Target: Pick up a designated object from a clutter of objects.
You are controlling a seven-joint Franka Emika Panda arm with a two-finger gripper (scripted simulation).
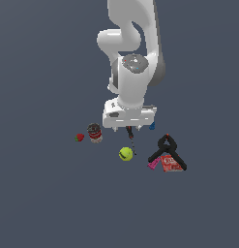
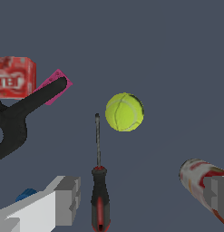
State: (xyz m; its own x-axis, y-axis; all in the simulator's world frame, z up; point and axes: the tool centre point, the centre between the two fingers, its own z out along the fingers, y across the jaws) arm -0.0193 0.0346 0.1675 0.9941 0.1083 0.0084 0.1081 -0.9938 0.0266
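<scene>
I see a flat dark grey-blue floor (image 1: 43, 193) carrying everything — a small red strawberry (image 1: 80, 137) beside an upright red-labelled can (image 1: 95, 132), and a yellow-green tennis ball (image 1: 126, 154) just beside the slim red-and-black-handled screwdriver (image 2: 99, 181). Toward the exterior view's right lie a black A-shaped clamp (image 1: 167, 151), a red box (image 1: 171, 163), a pink piece (image 1: 153, 164) and a small blue piece (image 1: 152, 127).

Screwdriver (image 2: 99, 181) beside tennis ball (image 2: 124, 112)

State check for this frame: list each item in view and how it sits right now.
end effector: open, straddling the handle
screwdriver: lying flat, not gripped
tennis ball: resting beside the shaft tip
can: upright
clamp: lying flat, over the pink piece
red box: flat
strawberry: apart
</scene>
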